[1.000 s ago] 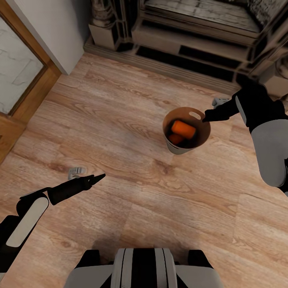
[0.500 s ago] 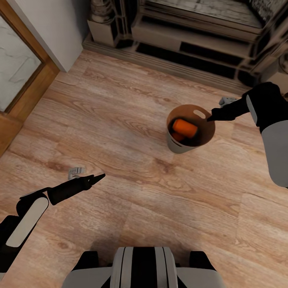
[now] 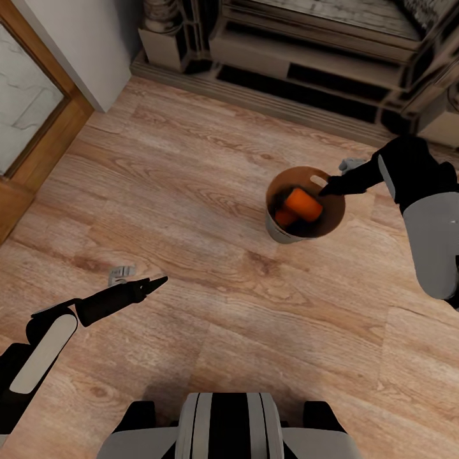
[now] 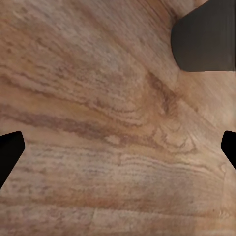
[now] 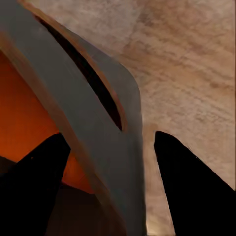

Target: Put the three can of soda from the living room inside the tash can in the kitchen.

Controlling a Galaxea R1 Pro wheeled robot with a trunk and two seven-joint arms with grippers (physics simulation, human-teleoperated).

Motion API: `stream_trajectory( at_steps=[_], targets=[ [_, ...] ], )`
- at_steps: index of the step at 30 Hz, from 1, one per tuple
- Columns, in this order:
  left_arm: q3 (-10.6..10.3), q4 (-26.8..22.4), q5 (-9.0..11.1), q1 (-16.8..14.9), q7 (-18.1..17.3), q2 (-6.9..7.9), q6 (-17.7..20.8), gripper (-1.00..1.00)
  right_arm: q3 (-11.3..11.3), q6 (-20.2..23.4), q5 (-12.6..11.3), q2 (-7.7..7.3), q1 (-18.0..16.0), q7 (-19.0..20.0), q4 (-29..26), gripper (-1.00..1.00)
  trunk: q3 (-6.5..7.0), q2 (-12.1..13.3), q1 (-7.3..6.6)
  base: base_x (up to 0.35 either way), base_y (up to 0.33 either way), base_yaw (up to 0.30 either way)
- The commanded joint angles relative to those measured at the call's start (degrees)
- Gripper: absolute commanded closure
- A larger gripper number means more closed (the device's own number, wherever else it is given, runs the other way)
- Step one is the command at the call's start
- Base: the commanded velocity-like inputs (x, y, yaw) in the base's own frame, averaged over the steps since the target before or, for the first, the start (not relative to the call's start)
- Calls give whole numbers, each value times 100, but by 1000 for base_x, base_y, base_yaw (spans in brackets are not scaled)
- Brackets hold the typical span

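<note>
So the bin is sitting out on the wood floor near the fireplace step, and it's carrying at least two orange cans: one bright one lying on its side on top, and a second peeking out underneath it. Can't make out a blue one in there; the bottom is too dark.

The right gripper is reaching in from the side and meeting the bin right at the rim, beside the slot handle. In the right wrist view the bin's wall is running between the two fingers, one finger inside over the orange glow and one outside over the floor, so it's straddling the rim, not clamping it yet.

The left gripper is hanging well away from the bin, low over bare planks, holding nothing. Its wrist view is showing the fingertips at opposite edges of the frame, spread wide apart.

There's a wooden door frame off to the left.
</note>
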Motion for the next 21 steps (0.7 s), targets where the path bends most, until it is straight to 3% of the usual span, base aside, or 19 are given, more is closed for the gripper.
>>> stream_trajectory(
  at_steps=[1, 21],
  targets=[
    [0, 0, 0, 0, 0, 0, 0, -100, -1, 0, 1, 0, 7, 2, -2, -100, 0, 0, 0, 0, 0, 0],
    [-2, 0, 0, 1, 0, 0, 16, -100, -71, 0, 8, 4, 60, 2, -10, -100, 0, 0, 0, 0, 0, 0]
  ],
)
